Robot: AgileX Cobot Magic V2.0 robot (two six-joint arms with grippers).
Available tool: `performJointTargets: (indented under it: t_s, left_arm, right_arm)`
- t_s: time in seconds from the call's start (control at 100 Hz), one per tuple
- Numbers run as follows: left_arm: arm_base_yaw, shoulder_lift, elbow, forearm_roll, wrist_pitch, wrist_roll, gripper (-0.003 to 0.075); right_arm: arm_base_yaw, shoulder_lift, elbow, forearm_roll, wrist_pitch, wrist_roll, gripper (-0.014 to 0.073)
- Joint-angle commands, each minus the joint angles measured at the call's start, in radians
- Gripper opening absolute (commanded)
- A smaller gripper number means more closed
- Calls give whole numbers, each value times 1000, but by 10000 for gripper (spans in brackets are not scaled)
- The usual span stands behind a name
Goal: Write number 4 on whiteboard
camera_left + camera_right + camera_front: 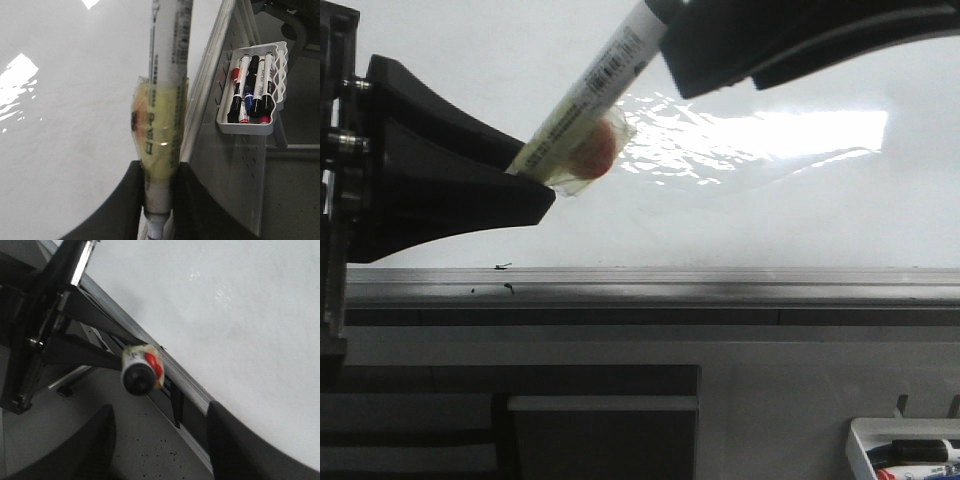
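Observation:
My left gripper [535,185] [159,172] is shut on a white marker [605,85] [167,75], near its lower end. The marker slants up to the right in front of the whiteboard [770,210] [60,125] [240,315]. Yellowish tape with a red spot [592,150] wraps the marker's middle. My right gripper [675,45] [160,407] is open, its fingers wide apart, just by the marker's black cap end [137,379] and not touching it. No number 4 shows on the board.
A grey metal ledge [720,290] [190,390] runs along the board's lower edge, with small black ink specks [505,266]. A white tray [860,435] [247,127] holding several markers hangs below at the right. A bright glare patch [770,135] lies on the board.

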Motion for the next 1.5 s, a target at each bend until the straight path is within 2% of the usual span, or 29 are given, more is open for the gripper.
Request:
performJointTargets:
  t_s: [0.0,0.33,0.4,0.51,0.58,0.63,0.78,0.85,1.03,1.29,1.49]
  left_arm:
    - [-2,-21,-28,-26,-72,-2,-20]
    - [-2,-21,-28,-26,-72,-2,-20]
    - [-2,-21,-28,-26,-72,-2,-20]
    - [-2,-21,-28,-26,-76,-2,-20]
    - [-2,-21,-28,-26,-72,-2,8]
    - [-2,-21,-28,-31,-67,-4,67]
    - [-2,-21,-28,-48,-68,-7,370]
    - [-2,-31,-28,-91,-57,-10,454]
    - [-2,-108,-28,-169,34,-10,447]
    - [-2,-254,-24,-356,110,-10,440]
    - [-2,-282,-24,-375,150,-10,440]
  right_arm:
    - [18,22,-67,-11,-67,-12,345]
    - [33,144,-146,-11,-72,-12,328]
    - [33,147,-146,3,-80,-12,209]
    - [33,154,-146,6,-69,-12,-70]
    - [33,154,-146,8,-69,-9,-61]
    - [33,154,-146,8,-71,-9,-61]
    - [33,154,-146,8,-66,-9,-61]
    - [33,154,-146,8,-66,-9,-63]
    - [16,154,-179,13,-40,-1,-62]
    - [-86,174,-321,15,8,-2,-62]
    - [-138,253,-399,4,26,-6,-62]
